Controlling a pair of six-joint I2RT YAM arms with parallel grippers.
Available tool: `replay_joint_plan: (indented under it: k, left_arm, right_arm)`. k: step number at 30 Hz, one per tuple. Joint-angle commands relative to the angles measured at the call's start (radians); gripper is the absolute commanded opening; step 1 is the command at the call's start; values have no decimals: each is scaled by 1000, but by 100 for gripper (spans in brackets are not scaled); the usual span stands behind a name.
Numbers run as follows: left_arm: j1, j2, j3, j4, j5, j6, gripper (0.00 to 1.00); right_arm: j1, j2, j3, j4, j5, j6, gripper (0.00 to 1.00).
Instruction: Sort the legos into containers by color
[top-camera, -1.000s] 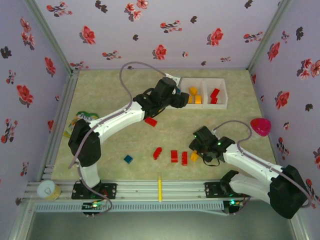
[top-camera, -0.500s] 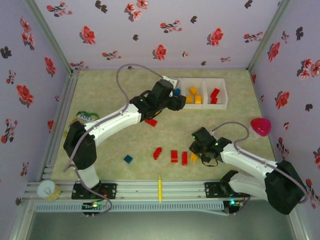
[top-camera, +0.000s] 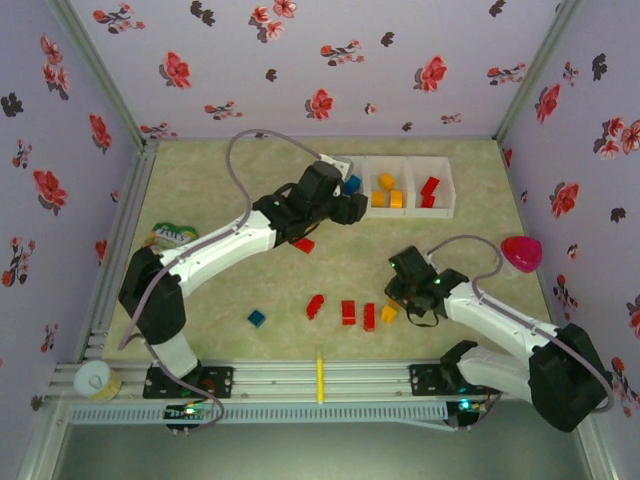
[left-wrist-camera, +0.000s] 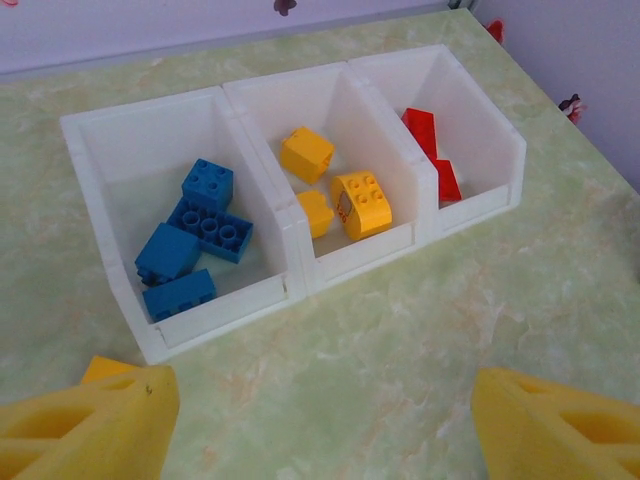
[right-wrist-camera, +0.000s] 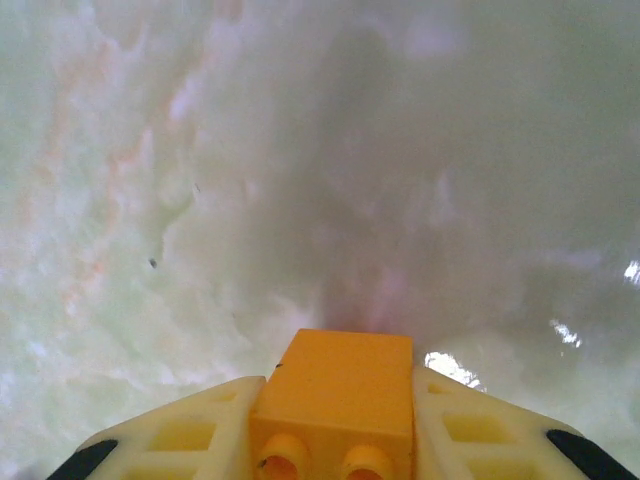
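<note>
My right gripper (right-wrist-camera: 340, 390) is shut on a yellow brick (right-wrist-camera: 340, 400) low over the table; from above that yellow brick (top-camera: 388, 312) sits at the gripper's tip (top-camera: 396, 303). My left gripper (left-wrist-camera: 320, 430) is open with nothing between its fingers, hovering in front of the white three-compartment bin (left-wrist-camera: 295, 275). That bin holds blue bricks (left-wrist-camera: 195, 240) on the left, yellow bricks (left-wrist-camera: 340, 190) in the middle and red bricks (left-wrist-camera: 430, 150) on the right. Loose on the table are red bricks (top-camera: 348, 312), another red brick (top-camera: 302, 244) and a blue brick (top-camera: 257, 318).
A pink object (top-camera: 521, 252) sits at the right wall. A tape roll (top-camera: 97, 379) and a yellow stick (top-camera: 320, 376) lie on the front rail. A green and yellow packet (top-camera: 170, 235) lies at the left edge.
My left gripper has drawn back a little leftward from the bin. My right arm has shifted slightly at the yellow brick, which stays in about the same spot.
</note>
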Motion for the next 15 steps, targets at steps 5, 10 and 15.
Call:
replay_joint_plan:
  k: [5, 10, 15]
  left_arm:
    - [-9, -71, -47, -30, -52, -32, 77]
    - [-11, -95, -89, -56, -75, -59, 77]
    - [-16, -136, -151, -80, -110, -88, 77]
  right_arm:
    - [-100, 44, 166, -5, 76, -237, 29]
    - [-167, 159, 332, 88, 114, -415, 29]
    - [-209, 347, 511, 182, 133, -565, 28]
